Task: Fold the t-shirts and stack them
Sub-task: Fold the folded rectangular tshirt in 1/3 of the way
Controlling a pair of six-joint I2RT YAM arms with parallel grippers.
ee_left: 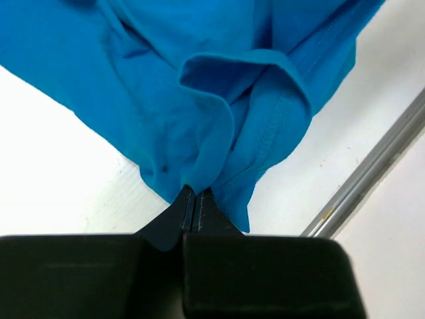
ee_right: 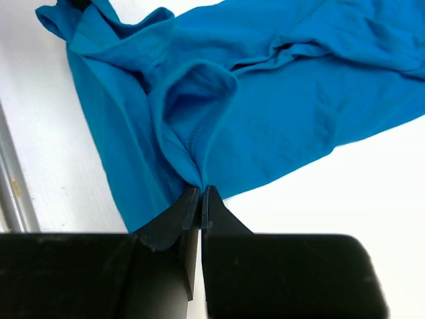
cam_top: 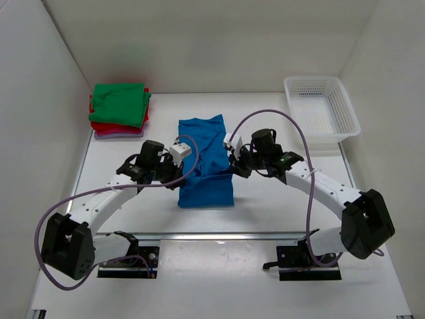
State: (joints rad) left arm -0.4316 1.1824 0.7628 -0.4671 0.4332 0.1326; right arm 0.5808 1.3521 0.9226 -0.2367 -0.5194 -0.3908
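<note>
A bright blue t-shirt [cam_top: 206, 163] lies rumpled lengthwise in the middle of the table. My left gripper [cam_top: 184, 167] is shut on its left edge; in the left wrist view the cloth [ee_left: 219, 119] bunches at the closed tips [ee_left: 194, 199]. My right gripper [cam_top: 230, 166] is shut on its right edge; in the right wrist view the cloth [ee_right: 265, 113] gathers at the closed tips [ee_right: 201, 194]. A stack of folded t-shirts stands at the back left: green [cam_top: 119, 103] on top, red [cam_top: 99, 126] under it, pale lavender [cam_top: 109, 135] at the bottom.
A white mesh basket [cam_top: 321, 113] stands at the back right. A metal rail [cam_top: 219, 235] runs along the table's near edge, and also shows in the left wrist view [ee_left: 372, 173]. White walls enclose the table on three sides.
</note>
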